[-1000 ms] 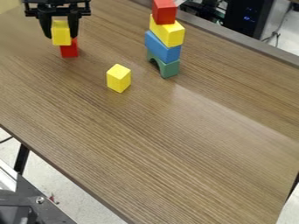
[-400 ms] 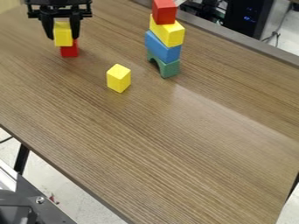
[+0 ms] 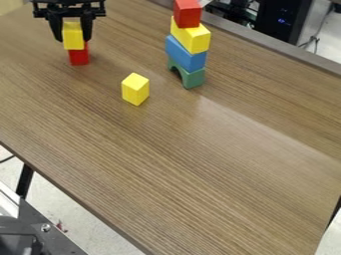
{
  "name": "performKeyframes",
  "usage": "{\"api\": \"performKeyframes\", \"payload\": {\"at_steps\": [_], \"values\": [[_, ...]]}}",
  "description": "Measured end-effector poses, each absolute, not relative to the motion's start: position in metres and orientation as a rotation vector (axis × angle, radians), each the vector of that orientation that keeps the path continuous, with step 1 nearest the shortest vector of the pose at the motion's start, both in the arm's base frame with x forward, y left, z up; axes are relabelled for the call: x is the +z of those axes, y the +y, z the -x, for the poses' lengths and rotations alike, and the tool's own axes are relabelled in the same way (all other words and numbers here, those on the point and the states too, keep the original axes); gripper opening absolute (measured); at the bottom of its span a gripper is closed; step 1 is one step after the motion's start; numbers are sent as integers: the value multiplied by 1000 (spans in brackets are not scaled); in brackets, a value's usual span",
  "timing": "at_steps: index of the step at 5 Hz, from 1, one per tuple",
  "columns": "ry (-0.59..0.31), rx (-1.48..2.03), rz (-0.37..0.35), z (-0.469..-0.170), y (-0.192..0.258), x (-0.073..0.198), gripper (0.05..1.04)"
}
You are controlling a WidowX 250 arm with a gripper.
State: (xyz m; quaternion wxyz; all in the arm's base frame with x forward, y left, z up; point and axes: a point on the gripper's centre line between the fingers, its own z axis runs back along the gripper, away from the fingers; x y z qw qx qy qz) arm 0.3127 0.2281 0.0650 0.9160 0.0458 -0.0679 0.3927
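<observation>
At upper left over the desk (image 3: 173, 154), holds a yellow block (image 3: 73, 41) in the black gripper (image 3: 74, 31), with jaws parted to the block's width and closed on its sides. Has a red block (image 3: 79, 57) low behind it, partly hidden; cannot tell whether touching. Next rightward, nearer the camera, has a loose yellow cube (image 3: 136, 90). Farther right, well apart from the gripper, meets a tall, uneven stack: green arch (image 3: 194, 78), blue block (image 3: 184, 54), yellow piece (image 3: 192, 38), red top block (image 3: 188, 14).

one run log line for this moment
gripper: holding yellow block | red block: below it in view, contact unclear | second yellow block: on table | four-block stack: standing
</observation>
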Motion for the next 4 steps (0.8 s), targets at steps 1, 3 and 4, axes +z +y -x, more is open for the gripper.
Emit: {"api": "performKeyframes", "payload": {"at_steps": [1, 3, 4], "values": [[-146, 806, -94, -317, 230, 65, 573], [-150, 808, -84, -319, 228, 65, 638], [-149, 816, -70, -321, 226, 63, 932]]}}
